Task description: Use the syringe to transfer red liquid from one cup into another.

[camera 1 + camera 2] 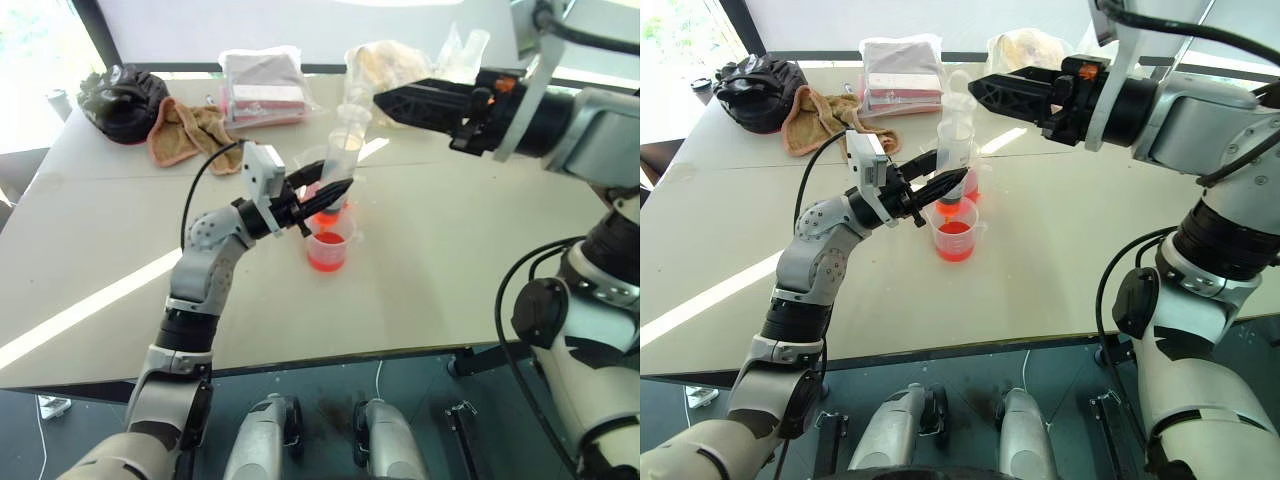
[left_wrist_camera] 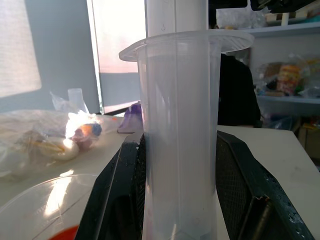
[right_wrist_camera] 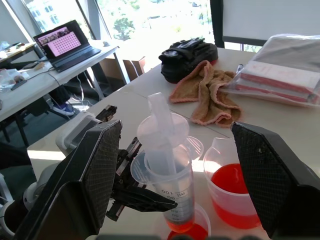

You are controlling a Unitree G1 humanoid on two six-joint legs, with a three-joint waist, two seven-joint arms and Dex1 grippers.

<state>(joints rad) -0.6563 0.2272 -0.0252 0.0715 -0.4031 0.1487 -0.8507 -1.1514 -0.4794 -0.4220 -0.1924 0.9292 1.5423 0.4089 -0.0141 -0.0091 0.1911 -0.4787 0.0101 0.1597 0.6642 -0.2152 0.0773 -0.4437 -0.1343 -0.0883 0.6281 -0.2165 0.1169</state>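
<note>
Syringe (image 3: 167, 187) upright in your left gripper (image 1: 940, 186), clamped, tip over small cup (image 1: 956, 232); right gripper (image 3: 170, 165) spread at plunger; unclear whether you're drawing or emptying.

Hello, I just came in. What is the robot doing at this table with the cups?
The left gripper is shut on the syringe and holds it upright, its tip over the small cup, which has red liquid in it. The larger cup stands just behind it, also with red liquid. The right gripper hangs open above the syringe's plunger, not touching it. A towel, a black bag and packets lie at the far side of the table.
</note>
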